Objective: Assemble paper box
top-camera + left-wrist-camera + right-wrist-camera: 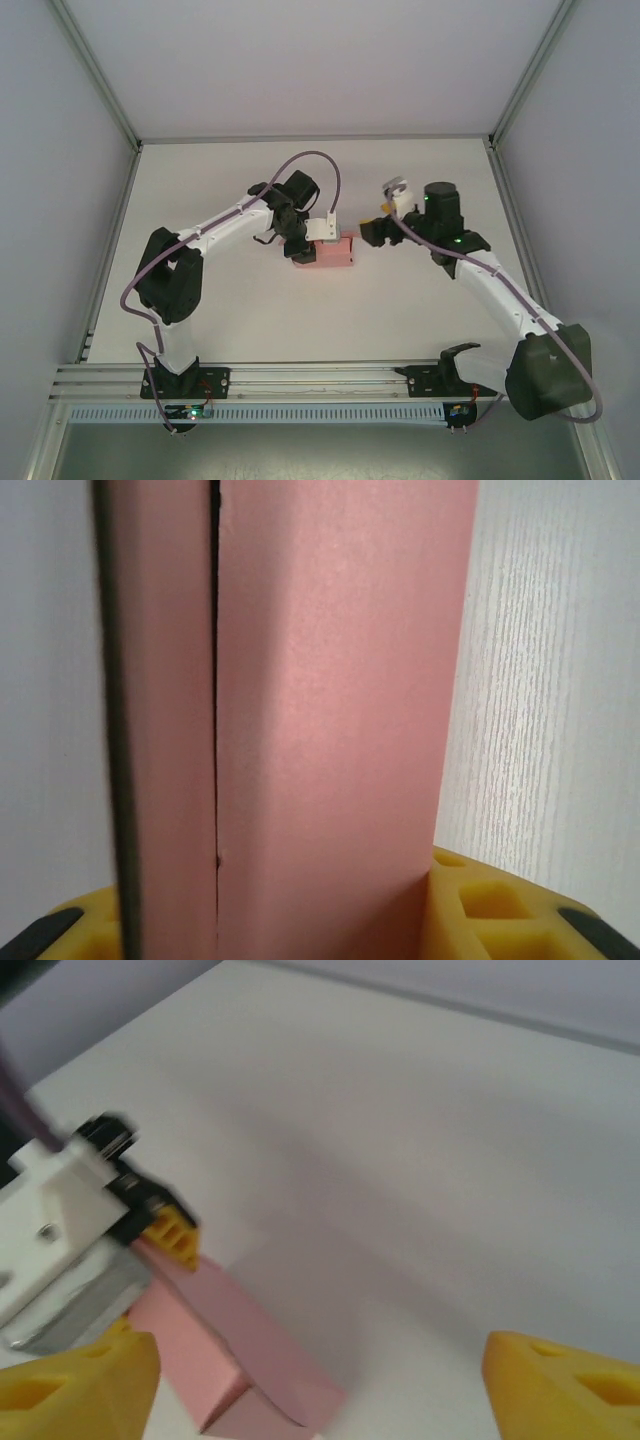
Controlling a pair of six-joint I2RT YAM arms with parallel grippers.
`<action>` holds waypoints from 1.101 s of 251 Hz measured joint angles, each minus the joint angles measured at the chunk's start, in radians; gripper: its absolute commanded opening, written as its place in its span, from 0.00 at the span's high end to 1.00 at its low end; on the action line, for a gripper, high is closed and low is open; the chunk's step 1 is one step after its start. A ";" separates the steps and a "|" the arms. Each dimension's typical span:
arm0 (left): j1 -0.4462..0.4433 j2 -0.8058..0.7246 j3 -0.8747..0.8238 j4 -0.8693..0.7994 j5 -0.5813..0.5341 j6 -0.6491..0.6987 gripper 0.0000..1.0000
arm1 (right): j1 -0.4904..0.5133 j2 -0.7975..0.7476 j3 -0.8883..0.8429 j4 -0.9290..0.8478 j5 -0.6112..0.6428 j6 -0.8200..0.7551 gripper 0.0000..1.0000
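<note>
one white table (312, 151) takes up most of the top view, closed in by pale walls on three sides, with a metal rail (320, 378) along its near edge.

two arms are bolted to that rail. the left arm (215, 228) reaches up and inward from the left, with a purple cable (320, 158) looping over its wrist. the right arm (495, 285) reaches up and inward from the right.

the paper box (332, 252) lies near the middle of the table, between the two wrists. it is a small pink rectangular block, folded up, resting on one long side. in the left wrist view the paper box (330, 730) runs straight away from the camera, and a dark seam runs down its length where two panels meet.

the left gripper (303, 247) is at the box's left end. its yellow fingers (490, 915) sit against the pink card on both sides, partly closed and clamped on the box. the right wrist view shows one of those fingers (168, 1232) touching the box end.

the right gripper (372, 232) is just beside the box's right end, apart from it. its yellow fingertips (85, 1378) stand wide apart and hold nothing, with the paper box (235, 1335) on the table beyond them.
</note>
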 measured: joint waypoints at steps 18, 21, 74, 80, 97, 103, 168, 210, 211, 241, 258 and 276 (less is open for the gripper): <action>0.000 0.003 0.000 -0.008 0.002 0.000 0.67 | 0.029 0.035 0.001 -0.013 0.007 -0.026 0.28; 0.000 0.003 0.000 -0.008 0.002 0.000 0.67 | 0.030 0.042 0.002 -0.016 0.008 -0.027 0.29; 0.001 0.022 0.023 -0.022 0.005 -0.001 0.61 | 0.039 0.167 0.010 -0.053 -0.006 -0.043 0.38; 0.001 0.027 0.031 -0.028 0.006 -0.001 0.61 | 0.042 0.179 0.014 -0.060 -0.008 -0.043 0.39; 0.001 0.042 0.050 -0.043 0.008 -0.002 0.58 | 0.050 0.205 0.023 -0.069 -0.015 -0.044 0.47; 0.001 0.045 0.055 -0.047 0.008 -0.002 0.58 | 0.054 0.214 0.026 -0.072 -0.016 -0.042 0.47; 0.001 0.082 0.098 -0.068 0.008 -0.013 0.56 | 0.064 0.251 0.077 -0.084 0.024 -0.035 0.47; 0.001 0.087 0.103 -0.068 0.008 -0.027 0.56 | 0.064 0.259 0.115 -0.127 0.078 -0.053 0.55; 0.001 0.087 0.103 -0.067 0.008 -0.027 0.56 | 0.064 0.260 0.116 -0.129 0.078 -0.052 0.56; 0.001 0.088 0.103 -0.066 0.007 -0.032 0.56 | 0.071 0.278 0.151 -0.182 0.076 -0.076 0.67; 0.001 0.090 0.105 -0.067 0.007 -0.032 0.56 | 0.074 0.281 0.158 -0.206 0.076 -0.081 0.77; 0.001 0.095 0.111 -0.070 0.008 -0.035 0.56 | 0.075 0.281 0.159 -0.224 0.079 -0.073 0.85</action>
